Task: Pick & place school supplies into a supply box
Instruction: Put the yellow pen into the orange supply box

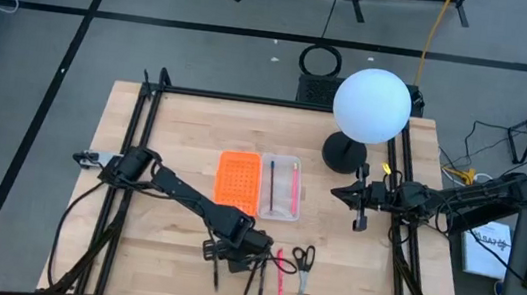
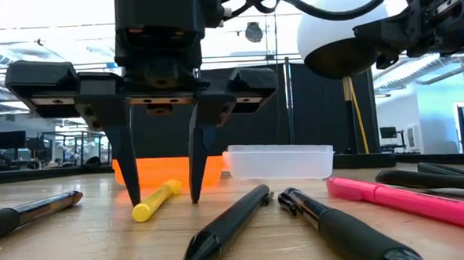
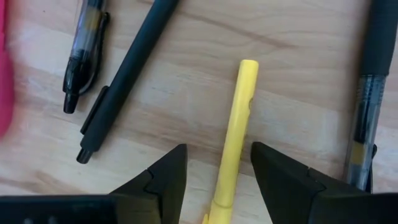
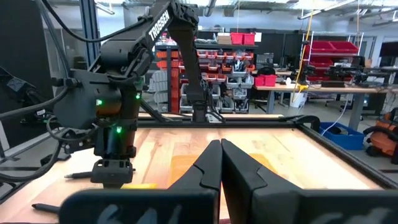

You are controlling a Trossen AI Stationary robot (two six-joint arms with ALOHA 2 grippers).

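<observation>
Yellow pen (image 3: 235, 134) lies flat on the counter (image 1: 174, 137), bottom centre of the high view, between my left pincer's (image 3: 214, 168) part-open fingers, long axis crossing the gap. Right pincer (image 4: 221, 165), closed and empty, waits far off at right.

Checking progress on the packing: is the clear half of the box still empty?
No. The box's clear half already holds a black pen and a pink pen, per the high view.
</observation>
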